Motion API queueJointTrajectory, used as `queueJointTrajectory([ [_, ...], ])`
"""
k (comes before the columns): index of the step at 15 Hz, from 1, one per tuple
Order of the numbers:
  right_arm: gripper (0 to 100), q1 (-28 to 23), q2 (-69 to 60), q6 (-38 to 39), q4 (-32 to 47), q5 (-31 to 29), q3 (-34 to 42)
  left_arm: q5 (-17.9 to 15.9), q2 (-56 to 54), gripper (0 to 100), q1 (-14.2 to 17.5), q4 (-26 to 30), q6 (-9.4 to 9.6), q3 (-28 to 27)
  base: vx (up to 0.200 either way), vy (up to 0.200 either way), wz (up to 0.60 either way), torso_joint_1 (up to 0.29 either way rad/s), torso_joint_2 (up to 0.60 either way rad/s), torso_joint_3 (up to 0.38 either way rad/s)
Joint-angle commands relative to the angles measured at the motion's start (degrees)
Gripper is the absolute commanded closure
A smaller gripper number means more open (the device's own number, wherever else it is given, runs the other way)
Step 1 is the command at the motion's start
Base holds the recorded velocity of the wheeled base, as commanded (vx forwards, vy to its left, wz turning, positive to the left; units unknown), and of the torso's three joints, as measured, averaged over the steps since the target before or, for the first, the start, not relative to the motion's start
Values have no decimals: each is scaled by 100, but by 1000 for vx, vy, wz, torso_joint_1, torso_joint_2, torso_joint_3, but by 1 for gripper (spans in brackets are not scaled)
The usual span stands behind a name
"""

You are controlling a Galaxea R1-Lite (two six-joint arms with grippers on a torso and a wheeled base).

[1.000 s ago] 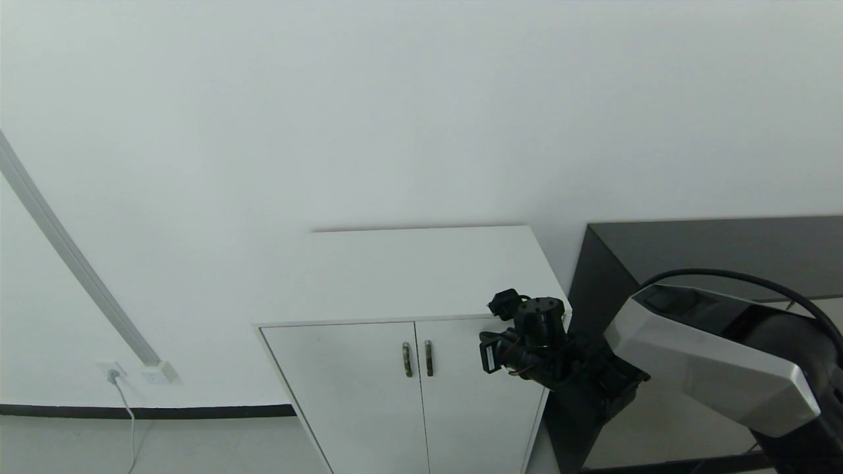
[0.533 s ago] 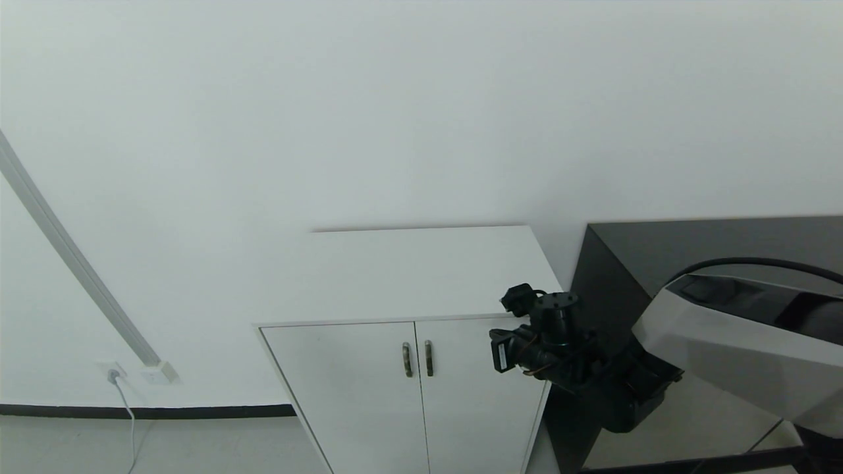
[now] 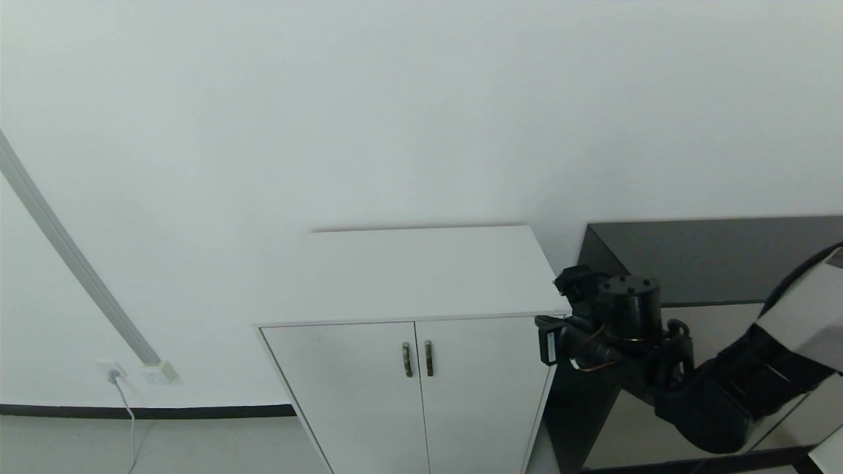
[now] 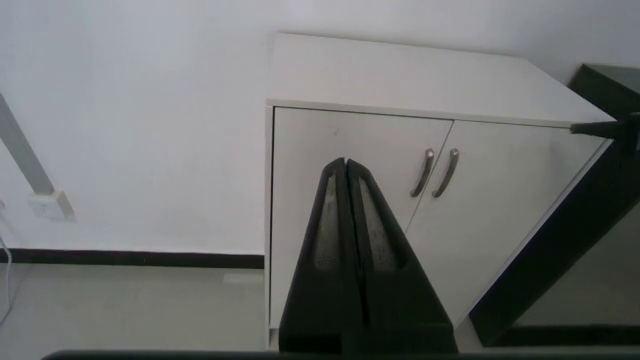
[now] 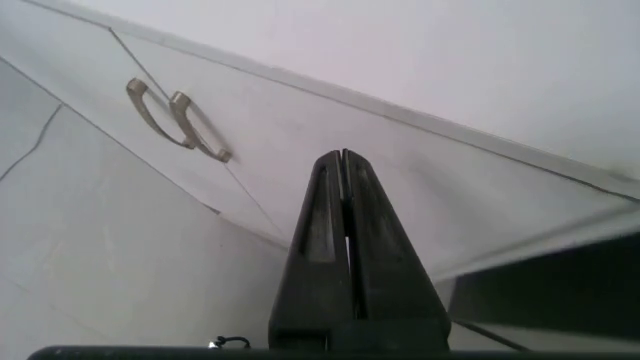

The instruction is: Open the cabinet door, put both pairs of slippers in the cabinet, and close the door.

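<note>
A white cabinet (image 3: 421,276) stands against the wall with both doors closed. Its two metal handles (image 3: 418,359) sit side by side at the middle seam. My right arm's wrist (image 3: 612,322) hangs beside the cabinet's upper right corner, in front of the black desk. In the right wrist view my right gripper (image 5: 343,156) is shut and holds nothing, pointing at the right door (image 5: 330,150), with the handles (image 5: 175,118) off to one side. My left gripper (image 4: 346,163) is shut and holds nothing, some way back from the cabinet (image 4: 400,75), facing the left door.
A black desk (image 3: 711,257) stands directly to the right of the cabinet. On the left a wall socket with a plugged-in cable (image 3: 113,376) sits low on the wall, below a slanted cable duct (image 3: 72,257). Bare floor lies left of the cabinet.
My right arm has swung to the right and slightly up, from in front of the right door to beside the cabinet's right corner. The doors stay closed.
</note>
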Motion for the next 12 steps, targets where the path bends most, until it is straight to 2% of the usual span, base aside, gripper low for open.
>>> queueJointTrajectory([
  [1, 100, -236, -950, -12, 0, -221, 688, 6, 7, 100, 4, -7, -1, 1, 0, 0, 0, 0, 0, 0],
  [3, 100, -535, -1345, -12, 0, -371, 1048, 6, 7, 100, 4, 2, 8, 1, 0, 0, 0, 0, 0, 0],
  [10, 100, -2337, -2716, -187, 35, -362, 2419, -3, 7, 100, 4, -7, -1, 1, 0, 0, 0, 0, 0, 0],
  [12, 100, -2530, -3182, -310, 35, -256, 2789, -3, 7, 100, 4, -7, 8, 1, 0, 0, 0, 0, 0, 0],
])
